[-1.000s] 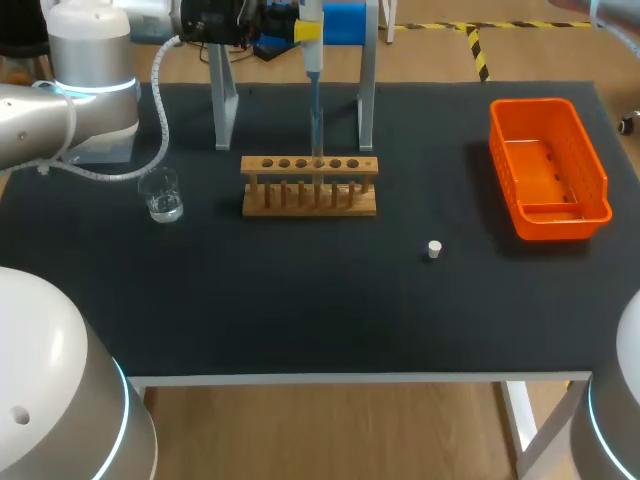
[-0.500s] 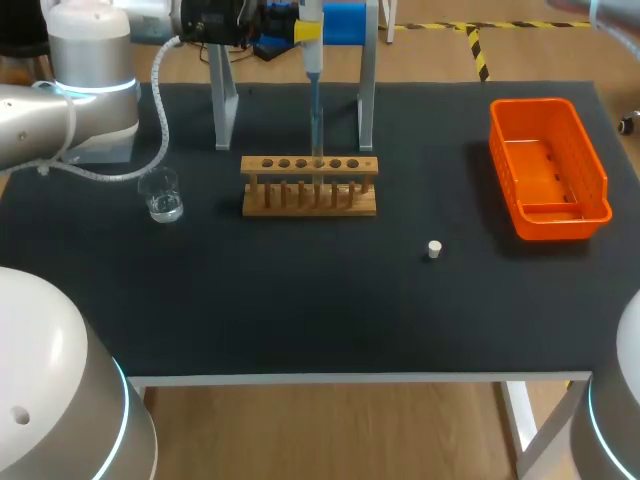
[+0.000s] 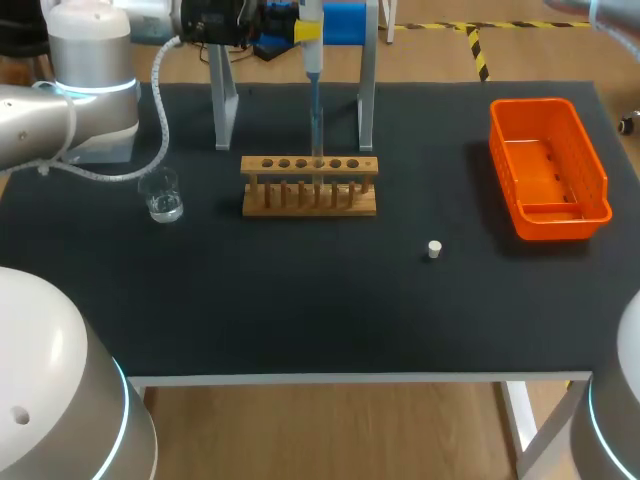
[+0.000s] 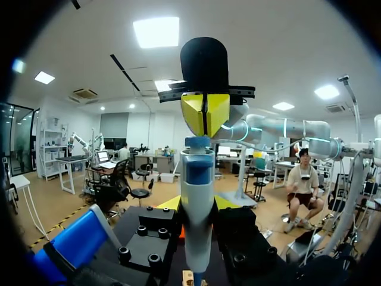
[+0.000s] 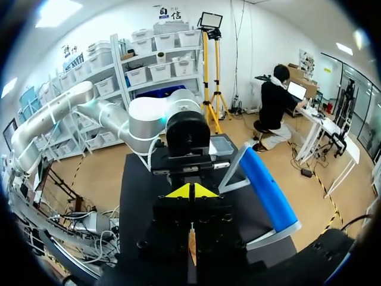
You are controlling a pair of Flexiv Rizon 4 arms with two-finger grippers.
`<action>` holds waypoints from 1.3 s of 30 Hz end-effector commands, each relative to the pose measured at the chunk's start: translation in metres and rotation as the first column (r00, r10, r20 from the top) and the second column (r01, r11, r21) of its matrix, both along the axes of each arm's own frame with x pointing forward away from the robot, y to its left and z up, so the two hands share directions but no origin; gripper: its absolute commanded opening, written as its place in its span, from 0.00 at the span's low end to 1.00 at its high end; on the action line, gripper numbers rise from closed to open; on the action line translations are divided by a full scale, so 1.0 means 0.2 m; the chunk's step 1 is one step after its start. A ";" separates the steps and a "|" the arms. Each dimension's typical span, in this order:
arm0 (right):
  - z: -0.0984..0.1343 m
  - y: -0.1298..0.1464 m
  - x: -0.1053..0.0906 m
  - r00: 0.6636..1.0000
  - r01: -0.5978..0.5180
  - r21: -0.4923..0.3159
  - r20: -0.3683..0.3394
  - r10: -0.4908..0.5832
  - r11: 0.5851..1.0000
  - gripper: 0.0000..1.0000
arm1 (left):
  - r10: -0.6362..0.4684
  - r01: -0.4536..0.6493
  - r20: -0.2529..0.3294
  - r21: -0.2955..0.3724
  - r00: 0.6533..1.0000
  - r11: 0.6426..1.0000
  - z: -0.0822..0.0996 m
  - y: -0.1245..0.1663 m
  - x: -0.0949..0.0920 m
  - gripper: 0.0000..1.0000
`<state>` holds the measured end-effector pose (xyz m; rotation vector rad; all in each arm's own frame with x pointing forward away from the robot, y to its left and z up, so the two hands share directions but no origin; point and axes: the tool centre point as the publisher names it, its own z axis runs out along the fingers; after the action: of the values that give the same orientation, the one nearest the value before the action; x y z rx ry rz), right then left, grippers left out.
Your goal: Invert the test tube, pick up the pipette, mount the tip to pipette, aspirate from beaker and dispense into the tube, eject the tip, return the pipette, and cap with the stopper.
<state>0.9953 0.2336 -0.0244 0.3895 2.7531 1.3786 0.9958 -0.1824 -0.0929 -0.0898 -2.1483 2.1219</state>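
Pipette [image 3: 312, 60] hangs upright, long axis vertical, tip down; left end effector holds it, right one closed, empty.

Head view is taken from above and behind the near edge, angled down, so the whole table [image 3: 300, 300] is covered. Left wrist view is set very close to the pipette [image 4: 197, 208] at the far edge and faced level. Right wrist view is tilted down there. The rack [image 3: 310, 185] is shared by all three.
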 end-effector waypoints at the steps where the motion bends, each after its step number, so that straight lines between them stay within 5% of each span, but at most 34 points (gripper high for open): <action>1: 0.07 -0.03 -0.01 1.000 -0.008 0.022 0.023 0.007 1.000 0.00 | -0.002 0.002 0.001 0.000 1.000 1.000 0.01 0.00 0.00 0.00; 5: 0.14 -0.08 -0.03 0.999 -0.015 0.035 0.047 0.014 0.999 0.00 | -0.002 0.002 0.001 0.000 1.000 1.000 0.01 0.00 0.00 0.00; 6: 0.14 -0.10 -0.04 0.999 -0.014 0.037 0.048 0.012 0.999 0.27 | -0.002 0.002 0.001 0.000 1.000 1.000 0.01 0.00 0.00 0.00; 8: 0.14 -0.15 -0.05 0.999 -0.011 0.040 0.053 0.009 0.999 1.00 | -0.002 0.002 0.001 0.000 1.000 1.000 0.01 0.00 0.00 0.00; 16: 0.03 -0.36 -0.14 0.993 -0.066 0.042 0.100 0.062 0.997 1.00 | -0.002 0.002 0.001 0.000 1.000 1.000 0.01 0.00 0.00 0.00; 28: -0.39 -0.53 -0.20 0.994 -0.097 0.001 0.045 0.097 0.995 1.00 | -0.002 0.002 0.001 0.000 1.000 1.000 0.01 0.00 0.00 0.00; 39: -0.39 -0.53 -0.20 0.994 -0.097 0.001 0.045 0.097 0.995 1.00 | -0.002 0.002 0.001 0.000 1.000 1.000 0.01 0.00 0.00 0.00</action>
<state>0.9553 0.1292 -0.1021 0.2248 2.7689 1.3950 0.9962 -0.1825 -0.0901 -0.0911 -2.1486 2.1219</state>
